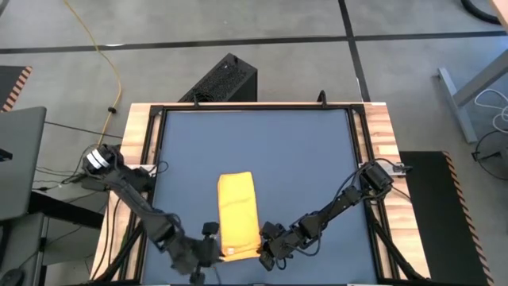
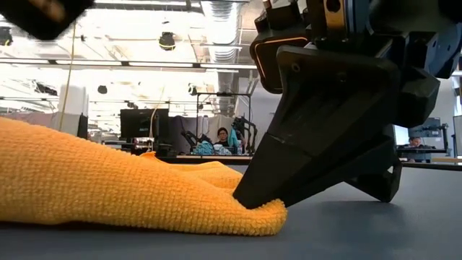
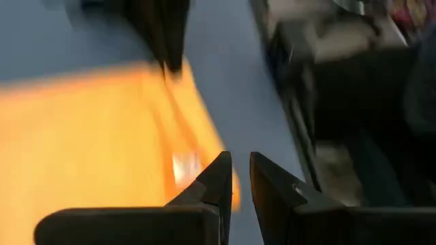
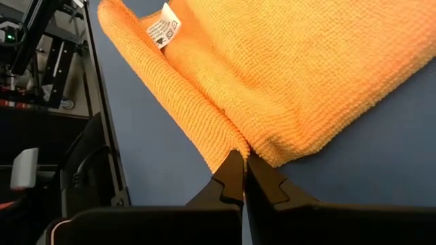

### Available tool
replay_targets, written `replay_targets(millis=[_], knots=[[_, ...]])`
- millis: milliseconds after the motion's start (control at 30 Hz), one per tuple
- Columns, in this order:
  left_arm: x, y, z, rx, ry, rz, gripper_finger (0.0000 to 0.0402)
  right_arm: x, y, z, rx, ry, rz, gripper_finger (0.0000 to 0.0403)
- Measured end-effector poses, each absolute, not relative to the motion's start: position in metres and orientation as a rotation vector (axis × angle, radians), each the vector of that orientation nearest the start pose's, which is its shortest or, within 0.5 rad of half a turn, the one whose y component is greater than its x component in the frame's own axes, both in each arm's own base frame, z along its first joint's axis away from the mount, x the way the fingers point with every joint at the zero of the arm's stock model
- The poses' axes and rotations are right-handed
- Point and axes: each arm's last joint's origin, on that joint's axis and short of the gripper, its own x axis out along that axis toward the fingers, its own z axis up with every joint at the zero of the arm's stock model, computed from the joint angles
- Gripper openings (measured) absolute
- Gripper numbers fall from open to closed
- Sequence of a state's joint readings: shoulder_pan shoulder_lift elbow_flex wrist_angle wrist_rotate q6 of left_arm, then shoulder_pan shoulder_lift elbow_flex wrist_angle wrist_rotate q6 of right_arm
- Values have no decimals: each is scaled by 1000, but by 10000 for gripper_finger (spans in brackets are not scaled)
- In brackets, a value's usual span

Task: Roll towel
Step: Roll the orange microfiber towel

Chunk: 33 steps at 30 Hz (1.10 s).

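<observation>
The yellow-orange towel (image 1: 236, 213) lies lengthwise on the blue mat (image 1: 302, 151), its near end by the table's near edge. A small white tag (image 4: 162, 30) shows at that end. My right gripper (image 1: 266, 245) is at the towel's near right corner, shut on it. My left gripper (image 1: 211, 248) hovers by the near left corner, its fingers (image 3: 240, 170) a narrow gap apart with nothing between them. In the low view it is a dark blur up at the top left. My right gripper pinches the towel's near right corner (image 4: 240, 144) between its two fingertips, where a folded ridge of cloth meets the edge. The fingers slant down from the table's near right. The held corner (image 2: 260, 209) lies on the mat, and the towel is slack.
A black frame (image 1: 135, 151) borders the mat. A black box (image 1: 226, 78) stands beyond the far edge, and a grey laptop (image 1: 16, 159) sits off to the left. A seated person (image 2: 222, 137) shows in the room behind. Bare mat lies on both sides of the towel.
</observation>
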<state>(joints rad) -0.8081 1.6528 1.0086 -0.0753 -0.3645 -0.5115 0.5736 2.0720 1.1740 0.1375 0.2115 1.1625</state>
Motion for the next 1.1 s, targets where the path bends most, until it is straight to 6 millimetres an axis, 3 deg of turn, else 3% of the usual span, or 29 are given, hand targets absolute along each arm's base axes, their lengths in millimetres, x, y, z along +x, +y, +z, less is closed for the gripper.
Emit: replay_targets(millis=[133, 267, 433, 633, 1100], knots=[[244, -269, 196, 78, 501, -279, 42, 354, 219, 115, 813, 800, -105, 21], [246, -281, 180, 193, 458, -305, 54, 354, 218, 115, 814, 799, -105, 21], [249, -278, 163, 223, 524, -273, 95, 354, 219, 114, 812, 800, -103, 21], [249, -270, 157, 289, 576, -212, 136, 354, 219, 114, 812, 799, -102, 21], [246, -267, 152, 197, 653, -176, 141, 354, 219, 114, 804, 799, -99, 21]])
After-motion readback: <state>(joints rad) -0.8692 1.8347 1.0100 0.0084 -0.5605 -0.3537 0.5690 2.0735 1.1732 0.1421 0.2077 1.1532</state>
